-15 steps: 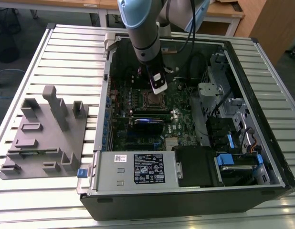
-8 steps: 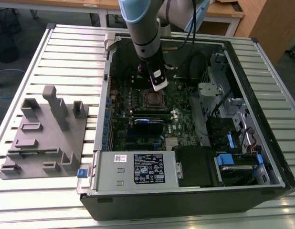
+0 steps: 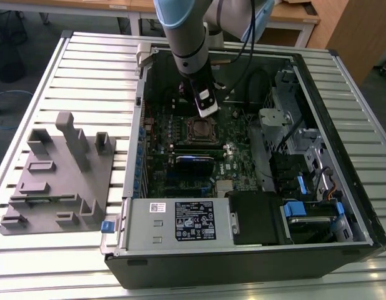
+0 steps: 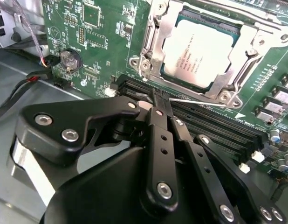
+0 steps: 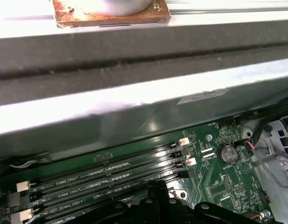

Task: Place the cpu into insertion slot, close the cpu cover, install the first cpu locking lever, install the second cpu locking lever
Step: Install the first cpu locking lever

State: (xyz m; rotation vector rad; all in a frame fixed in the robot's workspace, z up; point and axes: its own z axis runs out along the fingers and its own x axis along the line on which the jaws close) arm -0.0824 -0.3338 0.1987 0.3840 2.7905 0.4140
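Pincer (image 4: 159, 100) closed beside cpu cover (image 4: 155, 44) edge.

The robot's arm (image 3: 188, 37) is a thick tube of silver-grey metal with pale blue caps at its joints, and a black cable (image 3: 246, 37) hangs beside it. A white-faced block (image 3: 207, 102) sits on its dark lower end. In the second wrist view, the matte black gripper (image 4: 160, 105) is made of flat jointed link bars, pinned with round silver screws (image 4: 70, 135) and bolts with hex sockets.
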